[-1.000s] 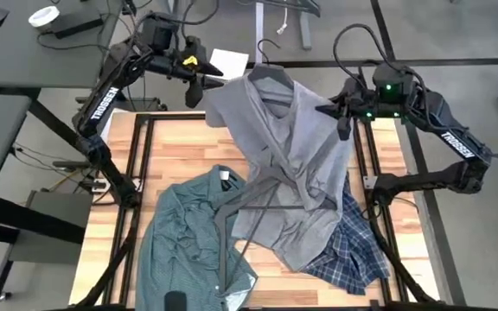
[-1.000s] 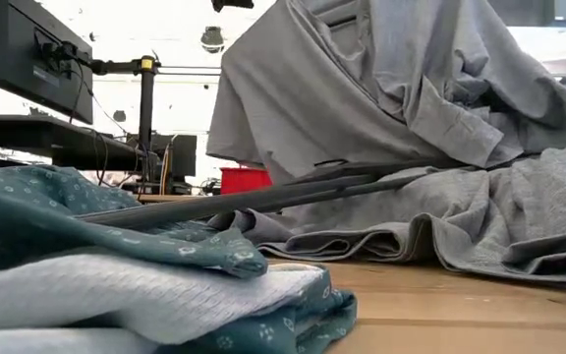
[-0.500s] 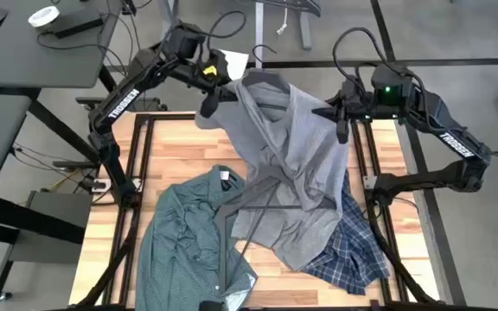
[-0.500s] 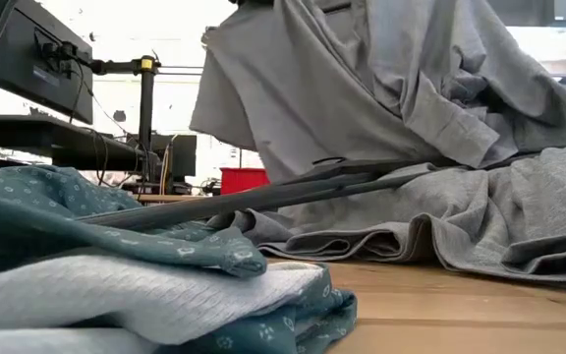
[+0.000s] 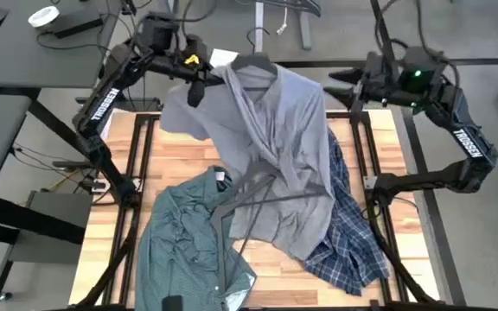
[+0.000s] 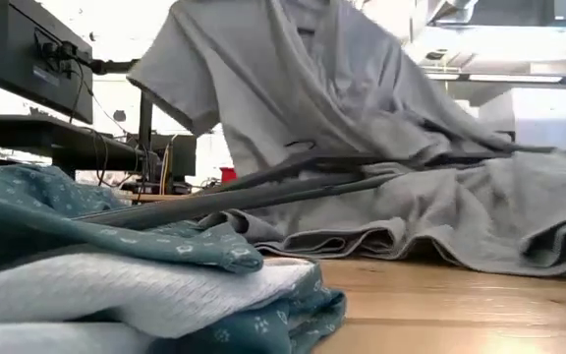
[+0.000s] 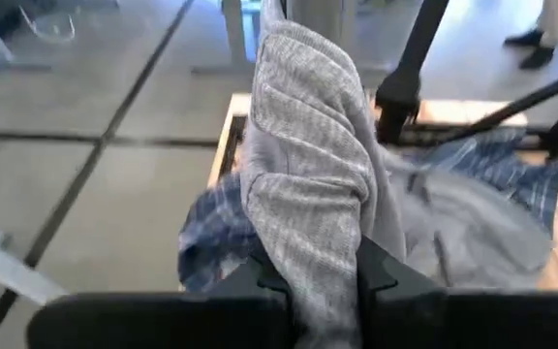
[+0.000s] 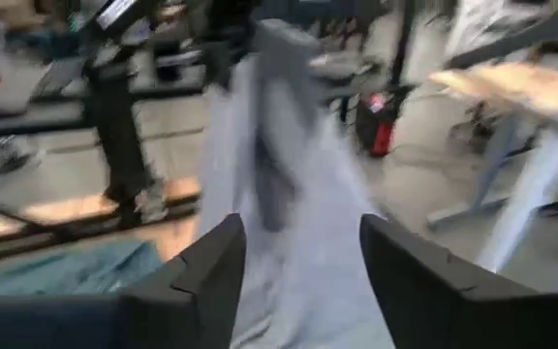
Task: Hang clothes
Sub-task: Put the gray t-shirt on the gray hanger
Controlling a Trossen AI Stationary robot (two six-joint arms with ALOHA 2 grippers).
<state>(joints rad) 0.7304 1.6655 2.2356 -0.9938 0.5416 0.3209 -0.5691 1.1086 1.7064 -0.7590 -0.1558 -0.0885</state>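
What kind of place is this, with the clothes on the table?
Probably a robotics lab or workshop, not a home. Two robot arms are mounted at a wooden table on a metal frame, a monitor on an arm stands beside it, and cables lie on a neighbouring desk.

1. The floor [image 5: 24, 130] is grey concrete with dark seams, seen around the frame in the high view.
2. A wooden surface [image 5: 180, 147] with a dark metal frame fills the middle.
3. A dark desk [image 5: 33, 52] with cables stands at the upper left.
4. In the low view, a monitor [image 6: 28, 44] shows at the upper left, and bright light comes from behind.
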